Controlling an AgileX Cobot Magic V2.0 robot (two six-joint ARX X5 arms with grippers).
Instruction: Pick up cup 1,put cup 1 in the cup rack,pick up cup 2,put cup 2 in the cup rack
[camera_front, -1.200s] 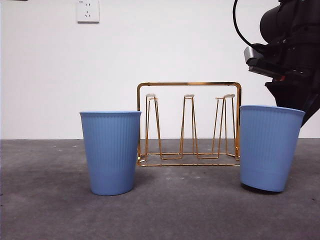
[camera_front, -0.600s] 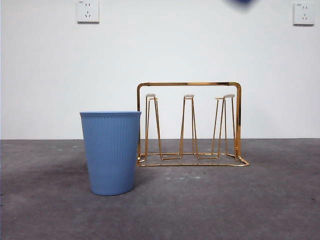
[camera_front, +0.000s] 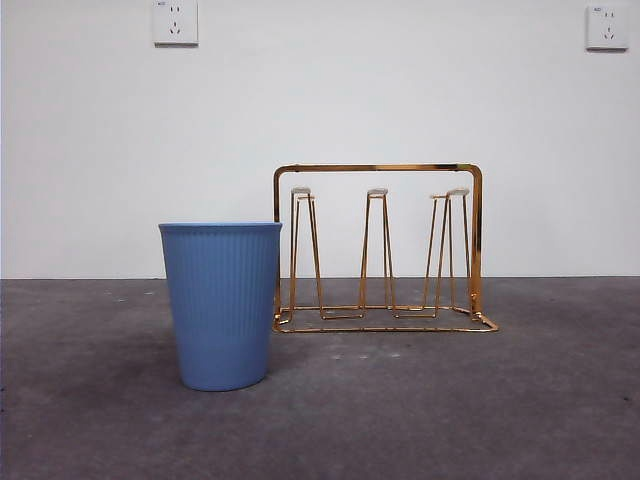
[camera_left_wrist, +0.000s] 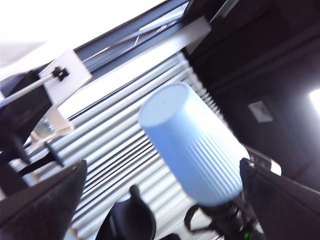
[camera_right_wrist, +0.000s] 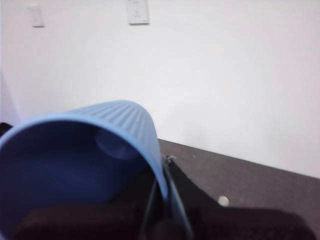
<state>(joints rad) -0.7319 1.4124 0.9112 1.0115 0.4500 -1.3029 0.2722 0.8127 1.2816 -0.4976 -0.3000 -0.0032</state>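
In the front view, one blue cup (camera_front: 221, 305) stands upright on the gray desk (camera_front: 450, 410), in the lower left of the frame. The gold cup rack (camera_front: 380, 250) stands just right of it, in the middle of the frame and a bit farther back. The cup's right edge overlaps the rack's left post, so you cannot tell if they touch. No cup sits on the rack's thin pegs. Two wall sockets (camera_front: 176, 21) show in the upper corners.

Your right gripper (camera_right_wrist: 160, 200) is clamped on the rim of a second blue cup (camera_right_wrist: 85, 160). One of its fingers (camera_right_wrist: 90, 222) is inside the cup's mouth. The left wrist view shows this same cup (camera_left_wrist: 192, 145) bottom end up, in the middle of the frame.

Your left gripper (camera_left_wrist: 160, 200) holds nothing. Its fingers (camera_left_wrist: 42, 205) are wide apart at the lower corners of its view.
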